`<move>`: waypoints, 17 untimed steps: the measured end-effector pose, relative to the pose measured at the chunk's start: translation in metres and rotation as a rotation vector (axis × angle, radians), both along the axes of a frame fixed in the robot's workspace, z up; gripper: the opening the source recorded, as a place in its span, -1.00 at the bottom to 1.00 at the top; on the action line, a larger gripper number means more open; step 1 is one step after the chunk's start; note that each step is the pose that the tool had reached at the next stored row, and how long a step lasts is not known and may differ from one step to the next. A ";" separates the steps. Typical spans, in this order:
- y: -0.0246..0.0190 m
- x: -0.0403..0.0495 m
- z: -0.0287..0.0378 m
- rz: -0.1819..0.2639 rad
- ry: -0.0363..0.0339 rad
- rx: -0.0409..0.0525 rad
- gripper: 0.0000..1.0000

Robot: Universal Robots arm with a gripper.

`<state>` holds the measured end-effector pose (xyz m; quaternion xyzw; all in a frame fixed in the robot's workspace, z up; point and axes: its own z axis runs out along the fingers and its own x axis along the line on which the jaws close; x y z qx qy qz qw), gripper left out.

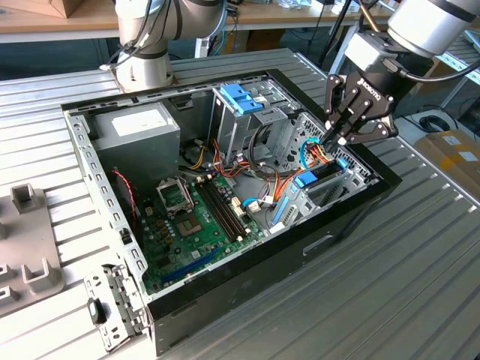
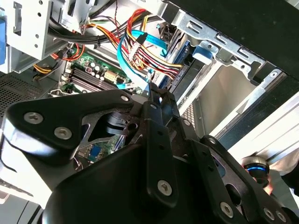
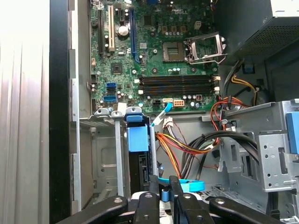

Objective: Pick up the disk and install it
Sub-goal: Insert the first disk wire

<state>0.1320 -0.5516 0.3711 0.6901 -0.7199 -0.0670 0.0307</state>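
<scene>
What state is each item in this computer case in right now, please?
gripper: fingers closed together, tips down in the drive bay.
disk: standing on edge in the bay slot.
computer case: side panel off, lying open.
processor socket: empty.

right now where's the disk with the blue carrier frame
The black disk with blue plastic carrier frame stands on edge in the metal drive cage at the open computer case's corner, on the exterior view's right, directly under the black hand.
</scene>
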 end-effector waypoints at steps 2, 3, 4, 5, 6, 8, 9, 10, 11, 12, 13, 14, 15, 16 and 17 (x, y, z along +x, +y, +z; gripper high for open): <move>0.0000 0.0000 -0.0001 0.000 0.0000 -0.0012 -0.56; 0.0000 0.0000 -0.0002 0.000 0.0000 -0.0019 -0.44; 0.0000 0.0000 -0.0002 0.000 0.0000 -0.0022 -0.44; 0.0000 0.0000 -0.0003 0.000 0.0000 -0.0027 -0.32; 0.0000 0.0000 -0.0004 0.000 0.0000 -0.0031 -0.19; 0.0000 0.0000 -0.0005 0.000 0.0000 -0.0042 -0.19; 0.0000 0.0000 -0.0002 0.000 0.0000 -0.0042 -0.19; 0.0001 0.0000 0.0021 0.000 0.0000 -0.0046 -0.19; 0.0001 0.0000 0.0049 0.000 0.0000 -0.0042 -0.19; 0.0000 0.0000 0.0078 0.000 0.0000 -0.0043 -0.19; 0.0000 0.0000 0.0103 0.000 0.0000 -0.0042 -0.19; 0.0000 0.0000 0.0112 0.000 0.0000 -0.0040 -0.19; 0.0000 0.0000 0.0117 0.000 0.0000 -0.0040 -0.19; 0.0001 0.0000 0.0125 0.000 0.0000 -0.0043 -0.19; 0.0007 0.0000 0.0128 0.000 0.0001 -0.0065 -0.19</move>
